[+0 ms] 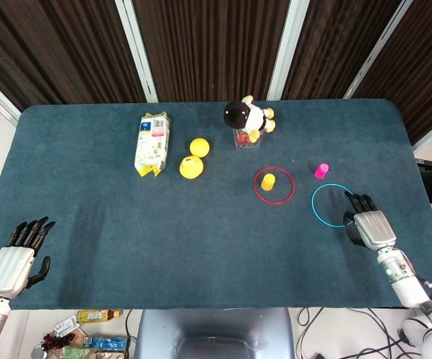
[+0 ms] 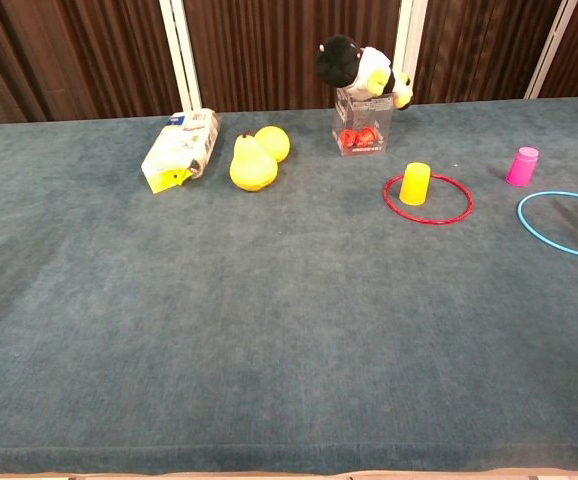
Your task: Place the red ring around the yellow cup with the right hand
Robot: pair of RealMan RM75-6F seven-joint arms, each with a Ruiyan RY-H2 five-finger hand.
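The surface [image 1: 201,247], a dark blue felt-covered top, carries all items in its far half; both robot hands are at its near corners.

The right robot hand [image 1: 368,224] rests palm-down at the near right of the surface, holding nothing, fingers extended and slightly apart. Its fingertips [image 1: 356,200] lie at the far-right arc of the blue ring [image 1: 332,205]; contact cannot be confirmed. The left robot hand [image 1: 14,262] is raised over the near left corner, fingers extended, empty, well apart from every item.

The red ring [image 1: 274,185] lies flat on the surface and encircles the yellow cup [image 1: 268,181], which stands upside down inside it, off-centre toward the ring's far-left arc. From the right robot hand, ring and cup lie to the left and farther from the robot, beyond the blue ring. The right robot hand is much the nearer of the two. A ring has no long axis; any approach bearing is equivalent.

Judgement: the required placement appears complete, and no further grasp seems necessary.

Surrounding items: a milk carton [image 1: 152,143] lies on its side at far left, with a yellow pear [image 2: 251,164] and a yellow ball [image 2: 273,143] beside it. A plush toy [image 1: 247,116] sits on a clear box [image 2: 361,125] behind the red ring. A pink cup [image 1: 321,170] stands between the two rings, toward the far side. Any reach from the right robot hand to the red ring passes over the blue ring.
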